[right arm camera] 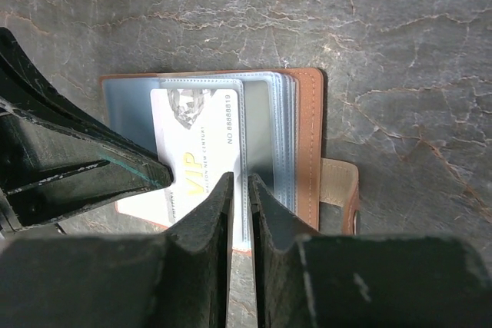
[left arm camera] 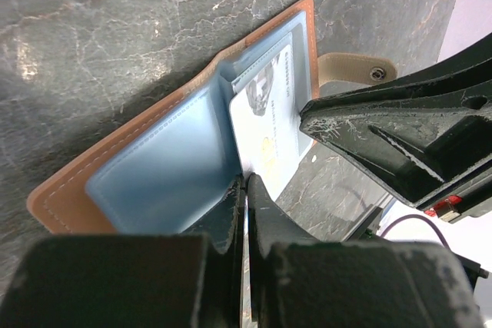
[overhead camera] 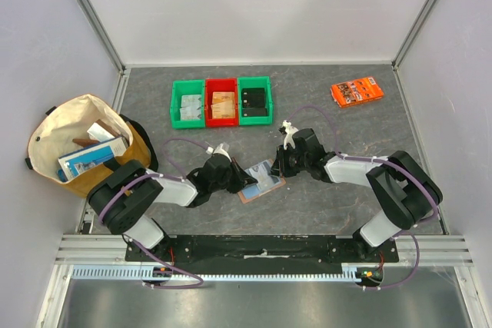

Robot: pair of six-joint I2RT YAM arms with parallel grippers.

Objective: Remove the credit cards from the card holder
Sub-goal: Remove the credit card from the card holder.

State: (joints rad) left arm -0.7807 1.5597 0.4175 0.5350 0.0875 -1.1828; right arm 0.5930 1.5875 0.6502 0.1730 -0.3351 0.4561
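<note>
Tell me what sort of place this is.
Likely a robotics lab test cell: plain white panel walls in aluminium framing enclose a grey marbled tabletop, with green and red plastic bins of small items.

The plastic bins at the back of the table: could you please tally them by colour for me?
Green plastic bins: 2
Red plastic bin: 1
Total: 3
</note>
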